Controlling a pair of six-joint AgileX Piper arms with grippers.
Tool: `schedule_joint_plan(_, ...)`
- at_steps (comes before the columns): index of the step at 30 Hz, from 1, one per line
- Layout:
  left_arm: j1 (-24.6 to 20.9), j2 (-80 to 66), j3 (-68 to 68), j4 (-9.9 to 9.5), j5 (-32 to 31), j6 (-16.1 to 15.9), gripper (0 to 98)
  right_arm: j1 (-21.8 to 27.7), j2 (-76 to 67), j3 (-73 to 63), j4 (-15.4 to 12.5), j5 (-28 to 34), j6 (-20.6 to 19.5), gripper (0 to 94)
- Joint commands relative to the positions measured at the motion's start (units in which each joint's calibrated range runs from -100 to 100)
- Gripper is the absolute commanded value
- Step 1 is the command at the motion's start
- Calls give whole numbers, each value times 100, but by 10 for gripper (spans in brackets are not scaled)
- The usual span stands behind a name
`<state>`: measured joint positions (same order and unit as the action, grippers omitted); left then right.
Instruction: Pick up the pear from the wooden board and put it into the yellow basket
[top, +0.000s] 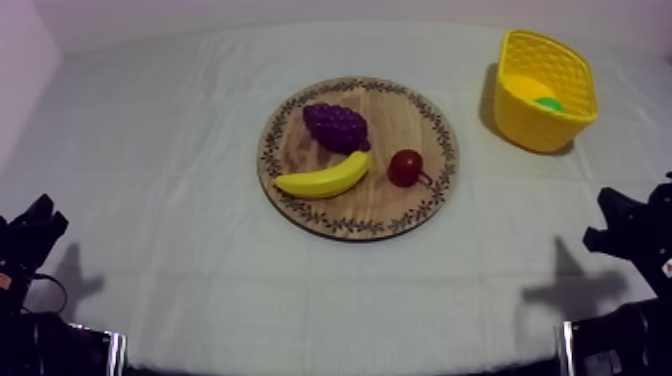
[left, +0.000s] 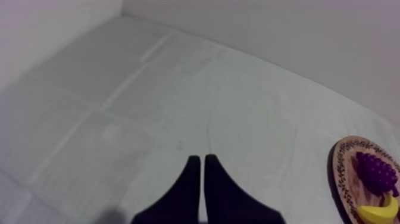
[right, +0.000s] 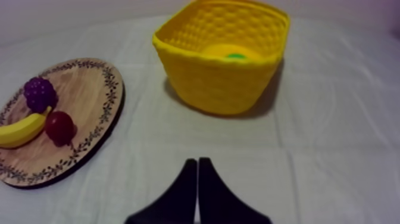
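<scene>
Lying in the basket (top: 540, 125) far right, pear (top: 546, 102), board (top: 400, 115) at centre with grapes (top: 336, 126), banana (top: 322, 178), small red fruit (top: 405, 167), left claw (left: 199, 159) and right claw (right: 194, 161) both pressed together over the bench (top: 150, 150).

A banana (top: 322, 176), a bunch of grapes (top: 336, 126) and a small red fruit (top: 405, 167) lie close together in the middle of the table. In the top view the purple grapes sit on the far side of the yellow banana, just beside its upturned right tip. The red fruit lies to the right of that tip (a thin dark stalk pokes out of it). The grey-white cloth (top: 150, 210) shows faint fold creases running both ways.
</scene>
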<state>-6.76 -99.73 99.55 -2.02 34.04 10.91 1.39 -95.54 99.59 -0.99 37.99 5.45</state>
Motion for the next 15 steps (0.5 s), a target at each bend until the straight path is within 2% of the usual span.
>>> schedule_joint_plan(1,0,-1,0,-1,0,1,1,0,-7,7,-7,-63,293,6)
schedule_joint_plan(6,0,-1,0,-1,0,1,1,-1,-12,17,-10,-105,567,6)
schedule_joint_plan(15,0,-1,0,-1,0,1,1,-1,-13,19,-11,-113,623,6)
